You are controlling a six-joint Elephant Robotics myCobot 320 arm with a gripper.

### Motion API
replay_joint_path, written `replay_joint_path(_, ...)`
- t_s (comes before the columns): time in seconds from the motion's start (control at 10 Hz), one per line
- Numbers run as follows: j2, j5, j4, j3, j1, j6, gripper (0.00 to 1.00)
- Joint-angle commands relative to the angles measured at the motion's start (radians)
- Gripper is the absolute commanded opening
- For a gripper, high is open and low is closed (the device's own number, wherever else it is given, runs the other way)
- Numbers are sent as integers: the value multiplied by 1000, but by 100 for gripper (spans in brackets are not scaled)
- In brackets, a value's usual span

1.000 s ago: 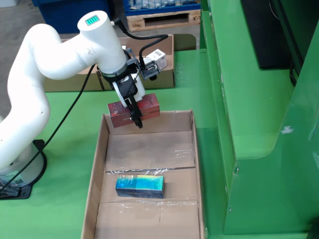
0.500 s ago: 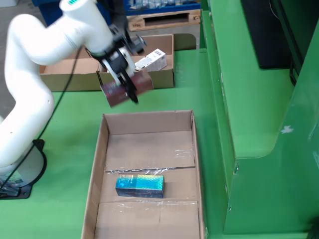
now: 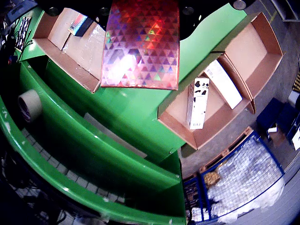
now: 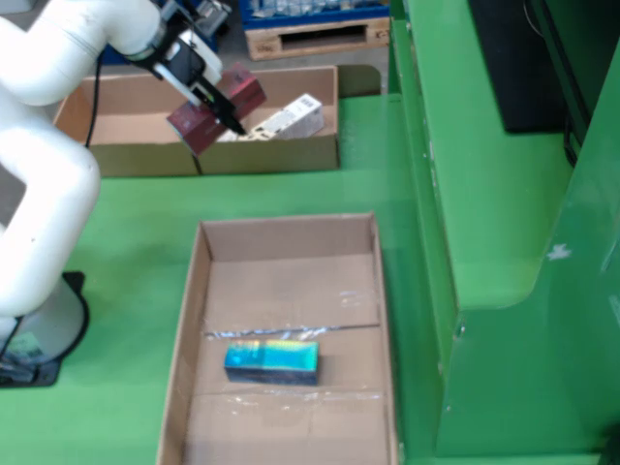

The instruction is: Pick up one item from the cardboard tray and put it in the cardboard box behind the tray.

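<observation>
In the fixed view my gripper [image 4: 215, 102] is shut on a dark red box [image 4: 194, 129] and holds it tilted in the air over the far cardboard box [image 4: 116, 126]. A white carton [image 4: 289, 120] lies in that box. The near cardboard tray [image 4: 205, 291] holds one teal holographic box [image 4: 271, 360]. In the wrist view the red holographic box [image 3: 140, 44] fills the top centre and hides my fingers. Below it to the right is the cardboard box [image 3: 173, 115] with two white cartons [image 3: 197, 103] [image 3: 224, 83]. The tray [image 3: 51, 47] lies at top left.
A roll of tape [image 3: 29, 104] sits on the green curved frame at left. A blue wire cage [image 3: 243, 183] stands on the floor at lower right. A tall green step [image 4: 484, 194] rises right of the tray. A wooden pallet [image 4: 310, 39] lies behind the far box.
</observation>
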Motion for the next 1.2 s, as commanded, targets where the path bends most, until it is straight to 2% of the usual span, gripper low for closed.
replay_joint_path(0.0, 77, -43, -93, 108, 177, 45, 0)
replay_joint_path(0.3, 77, -73, -200, 192, 339, 73, 0)
replay_joint_path(1.1, 30, -101, -373, 374, 605, 118, 0)
